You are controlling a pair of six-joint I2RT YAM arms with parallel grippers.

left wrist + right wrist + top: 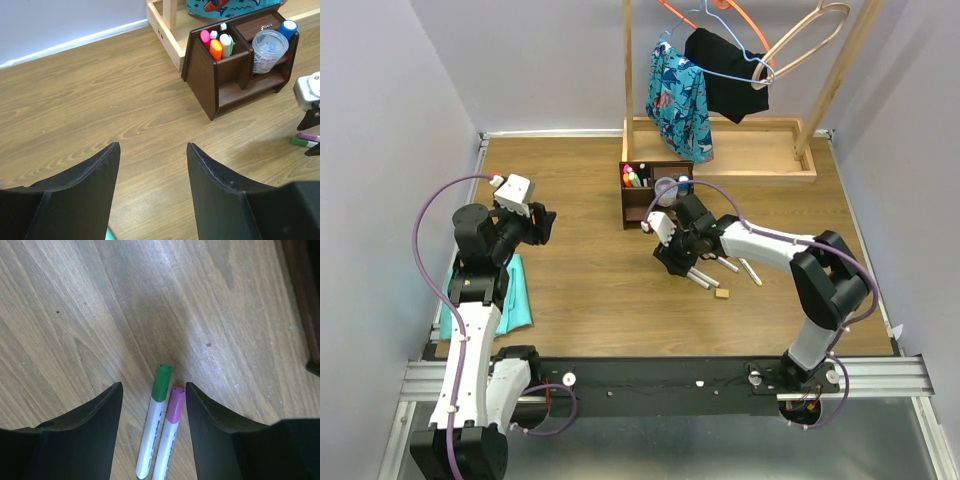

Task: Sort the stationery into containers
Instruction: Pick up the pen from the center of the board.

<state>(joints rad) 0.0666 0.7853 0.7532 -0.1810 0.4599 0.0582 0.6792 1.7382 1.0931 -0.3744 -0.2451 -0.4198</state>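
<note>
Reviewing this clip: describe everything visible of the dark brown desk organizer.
The desk organizer is dark brown and wood-looking. It stands upright on the table, close beside the light wooden rack tray; contact between them cannot be judged. Its tall left compartment holds pink, orange and pale-green highlighters, caps up. A clear round tub sits in the right section, with a blue-capped item behind it. Below is an open shelf with nothing showing on it.
</note>
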